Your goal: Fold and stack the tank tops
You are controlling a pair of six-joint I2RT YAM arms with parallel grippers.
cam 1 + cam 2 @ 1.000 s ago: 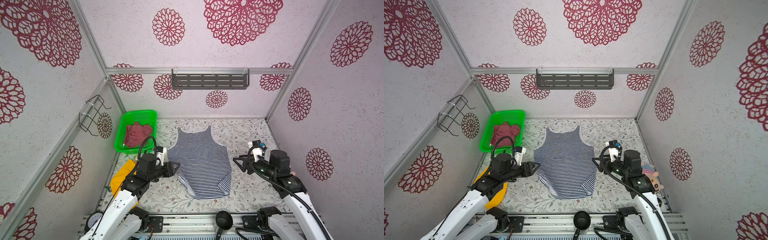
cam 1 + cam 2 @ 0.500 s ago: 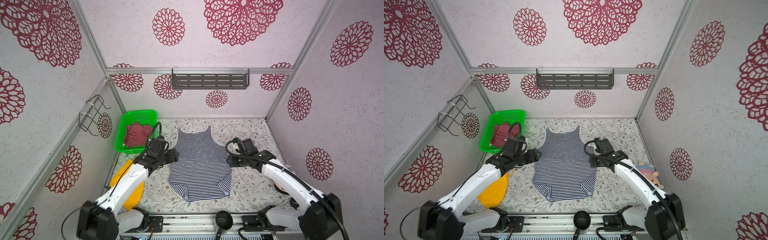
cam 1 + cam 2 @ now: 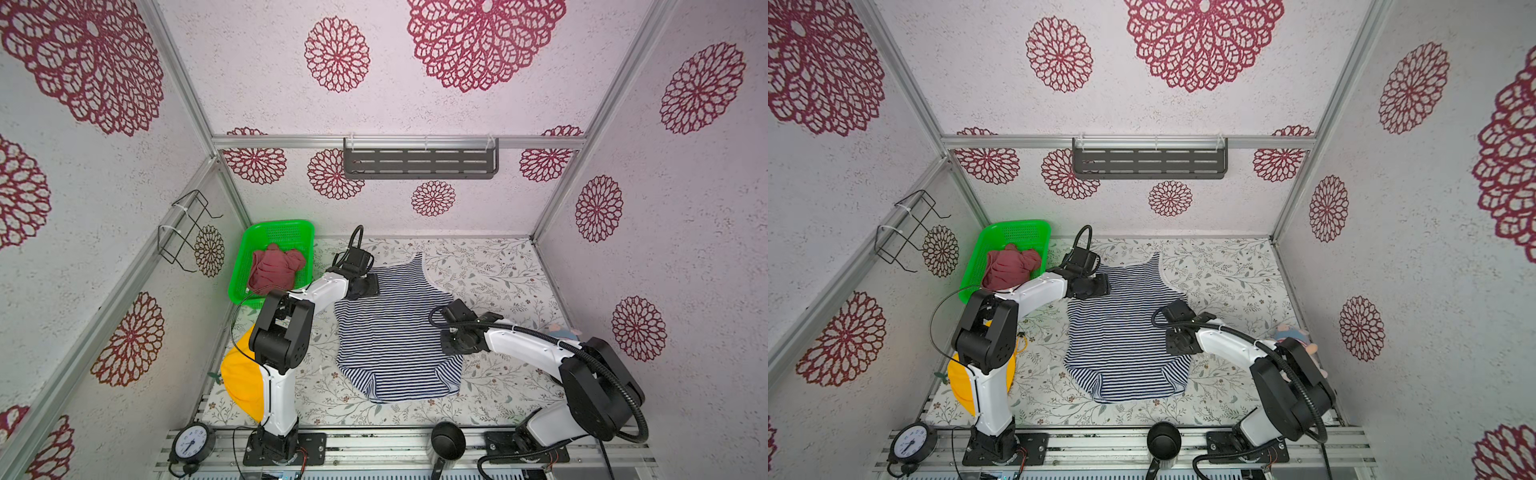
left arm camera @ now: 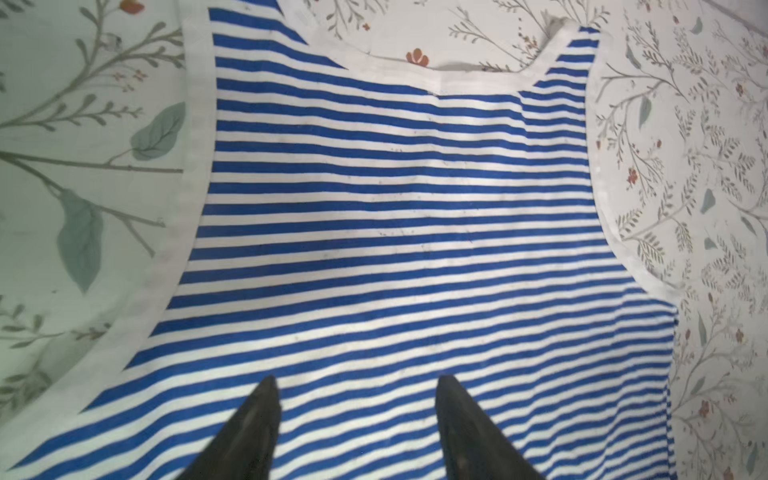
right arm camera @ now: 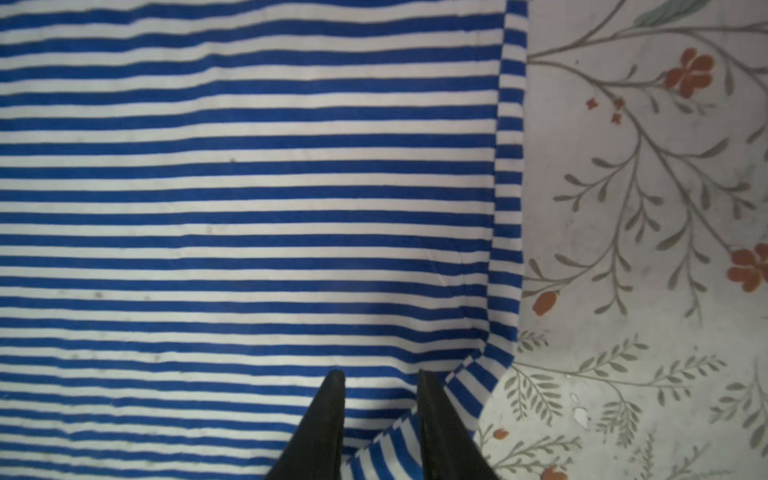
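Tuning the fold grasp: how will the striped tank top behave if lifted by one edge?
Likely floppy: the striped tank top lies flat, and its edge puckers between the right jaws. Probably light: thin knit, so it should sag from one grip. A push would likely wrinkle it, like its rumpled hem.

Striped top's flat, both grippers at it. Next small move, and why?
Probably close the left gripper to pinch the striped top: its jaws stand apart over flat cloth near the armhole, while the right gripper straddles a bunched side edge.
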